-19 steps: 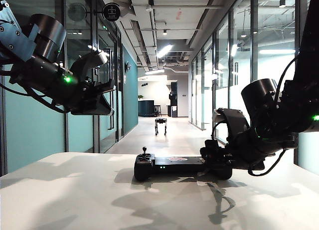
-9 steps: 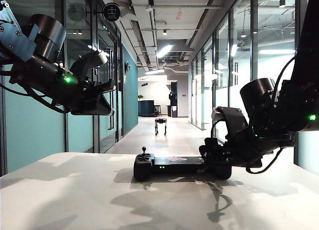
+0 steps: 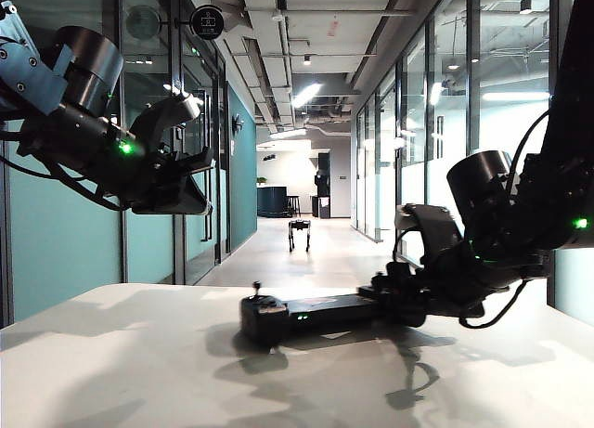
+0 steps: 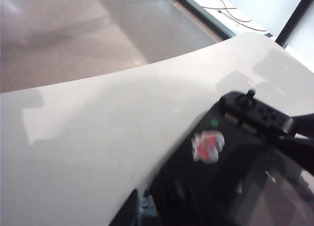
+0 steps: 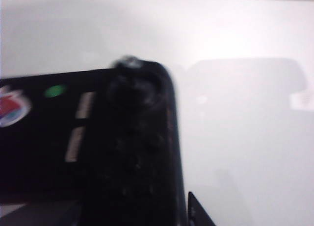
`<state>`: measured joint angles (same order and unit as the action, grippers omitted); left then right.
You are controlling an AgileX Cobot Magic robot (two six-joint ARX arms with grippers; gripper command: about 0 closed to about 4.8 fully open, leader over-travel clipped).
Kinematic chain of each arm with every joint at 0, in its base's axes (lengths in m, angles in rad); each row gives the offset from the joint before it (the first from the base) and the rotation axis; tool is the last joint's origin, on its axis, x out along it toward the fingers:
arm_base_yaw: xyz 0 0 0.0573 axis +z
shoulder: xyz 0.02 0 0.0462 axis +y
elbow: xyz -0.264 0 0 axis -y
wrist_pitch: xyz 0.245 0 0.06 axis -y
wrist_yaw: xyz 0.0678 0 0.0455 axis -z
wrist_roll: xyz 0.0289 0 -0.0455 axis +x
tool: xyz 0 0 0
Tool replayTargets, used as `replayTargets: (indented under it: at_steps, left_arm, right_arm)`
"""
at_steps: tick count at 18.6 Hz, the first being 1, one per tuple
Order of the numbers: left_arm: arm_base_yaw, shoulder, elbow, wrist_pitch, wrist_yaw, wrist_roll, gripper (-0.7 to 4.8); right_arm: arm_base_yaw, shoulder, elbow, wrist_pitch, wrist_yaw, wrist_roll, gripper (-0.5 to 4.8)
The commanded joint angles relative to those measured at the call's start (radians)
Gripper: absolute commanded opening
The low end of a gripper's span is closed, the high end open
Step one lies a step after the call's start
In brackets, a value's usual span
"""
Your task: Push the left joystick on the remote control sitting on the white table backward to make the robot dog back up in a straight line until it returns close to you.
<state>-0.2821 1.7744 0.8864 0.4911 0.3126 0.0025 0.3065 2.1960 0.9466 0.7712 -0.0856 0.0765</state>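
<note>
The black remote control (image 3: 316, 311) lies askew on the white table (image 3: 130, 372). Its left joystick (image 3: 257, 287) stands free on the left end. My right gripper (image 3: 394, 296) straddles the remote's right end (image 5: 142, 138); one fingertip (image 5: 196, 212) sits against that edge and the other is hidden. The twin stick (image 4: 250, 95) rises near it. My left gripper (image 3: 190, 159) hangs open high at the left, well clear of the remote (image 4: 216, 172). The robot dog (image 3: 299, 233) stands far down the corridor.
Glass walls line both sides of the corridor behind the table. The table's far edge (image 4: 147, 64) curves off to the floor. A red and blue sticker (image 4: 208, 146) and a green light (image 4: 214, 122) mark the remote's top.
The remote's left end has swung left and toward the camera as the right gripper closed in on its right end. The left arm and the robot dog have not moved.
</note>
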Motion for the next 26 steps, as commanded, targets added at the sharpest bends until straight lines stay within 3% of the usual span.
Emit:
replayTargets:
  at_steps: [1,8,16,20,26]
  left_arm:
    - [-0.002,-0.002,0.004,0.011,0.006,-0.003,-0.05]
    - [-0.002,-0.002,0.004,0.011,0.007,-0.003,-0.05]
    - [-0.002,0.023,0.011,0.027,0.029,-0.003,-0.06]
    - [-0.001,0.061,0.011,0.05,0.029,-0.003,-0.06]
    - [-0.001,0.208,0.201,-0.011,0.115,-0.003,-0.06]
  right_arm:
    - [0.004,-0.003,0.003,0.014,-0.002,0.001,2.28]
    - [0.006,-0.003,0.003,0.015,0.025,-0.008,2.09]
    - [0.048,-0.004,0.002,0.019,0.249,0.029,2.09]
    - [0.074,-0.005,0.002,0.02,0.296,0.029,2.07]
    - [0.081,-0.005,0.002,0.02,0.354,0.029,2.07]
